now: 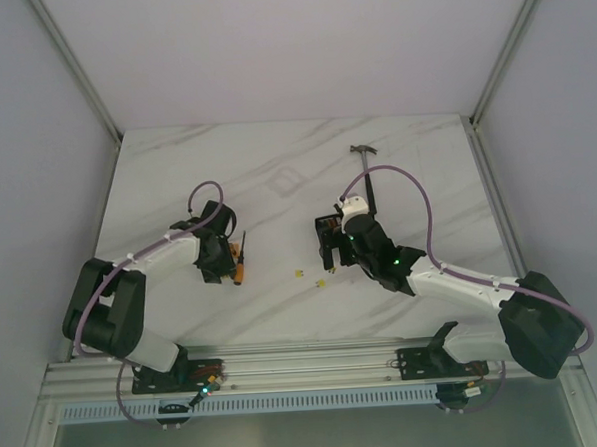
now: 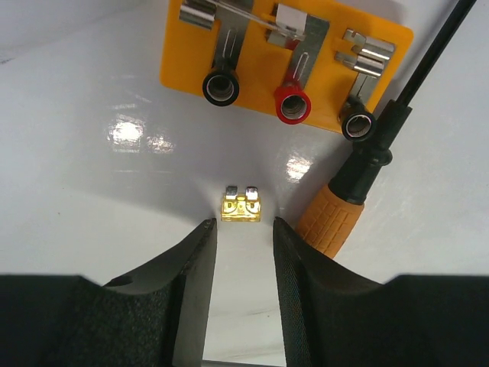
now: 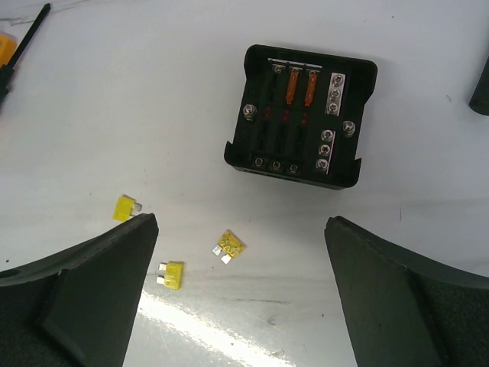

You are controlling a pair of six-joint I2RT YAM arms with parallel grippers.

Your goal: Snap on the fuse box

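Note:
The fuse box [image 3: 302,115] is a black square box standing uncovered on the white table, with two orange fuses in its slots. In the top view the fuse box [image 1: 328,228] sits just ahead of my right gripper [image 1: 332,254]. That right gripper [image 3: 241,225] hangs wide open above the table, holding nothing. A clear lid [image 1: 286,181] lies apart, farther back. My left gripper [image 2: 243,229] is open with a bare gap, and a small yellow fuse [image 2: 241,205] lies just beyond its tips.
Three loose yellow fuses [image 3: 229,246] [image 3: 126,206] [image 3: 172,274] lie near the right fingers. An orange block with sockets [image 2: 283,57] and an orange-handled screwdriver [image 2: 336,218] lie ahead of the left gripper. A hammer-like tool [image 1: 368,170] lies behind the fuse box.

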